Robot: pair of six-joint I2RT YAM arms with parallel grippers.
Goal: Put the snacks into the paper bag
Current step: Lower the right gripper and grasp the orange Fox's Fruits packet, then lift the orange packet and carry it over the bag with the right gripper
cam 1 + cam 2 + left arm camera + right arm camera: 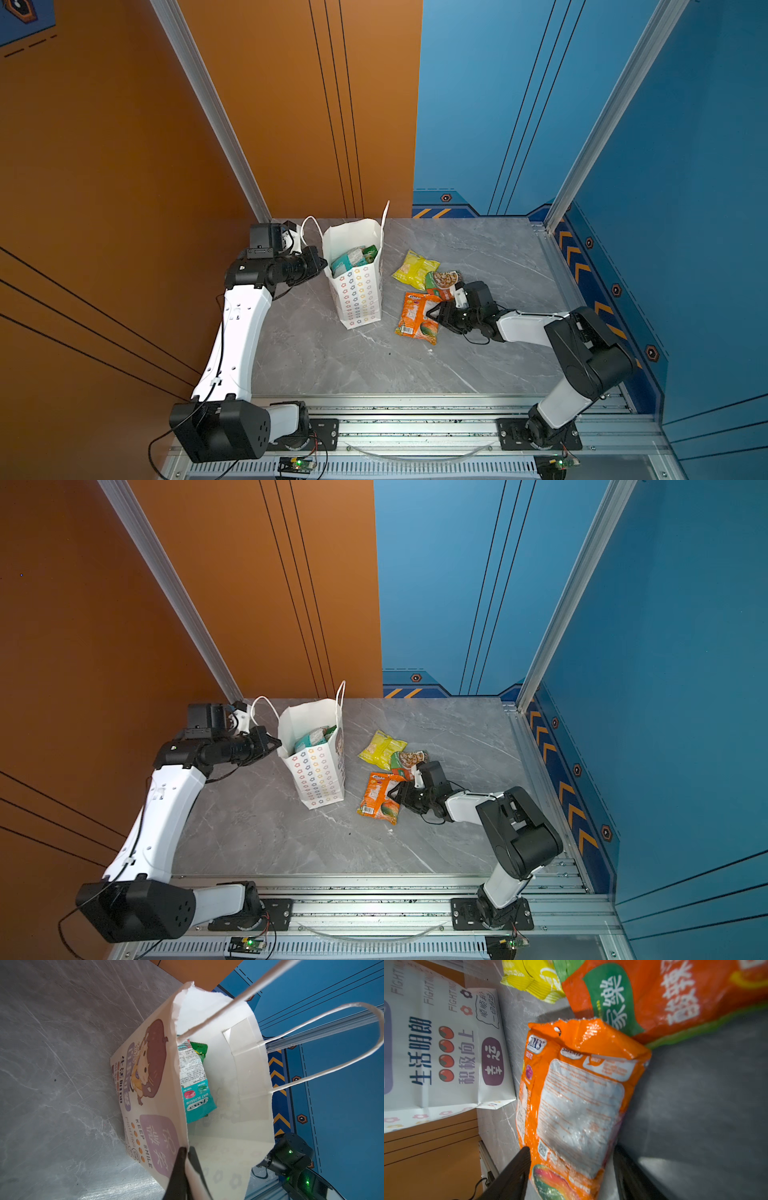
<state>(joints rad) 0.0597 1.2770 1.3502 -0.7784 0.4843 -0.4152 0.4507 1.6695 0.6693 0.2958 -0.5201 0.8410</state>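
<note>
The white paper bag (358, 297) (320, 783) stands upright at the back left of the grey table. My left gripper (187, 1150) (321, 262) is shut on the bag's rim (180, 1076). Inside the bag lie a teal snack (196, 1097) and a green snack (199, 1048). Three snacks lie right of the bag: an orange one (415, 320) (577, 1088), a yellow one (413, 268) (533, 978) and an orange-and-green one (442, 282) (654, 995). My right gripper (572, 1148) (436, 313) is open, low over the table, its fingers either side of the orange snack's end.
The bag's two cord handles (332, 1022) stick up above its mouth. An orange wall (124, 166) rises close behind the left arm and a blue wall (685, 249) runs along the right. An aluminium rail (415, 419) borders the table's front edge.
</note>
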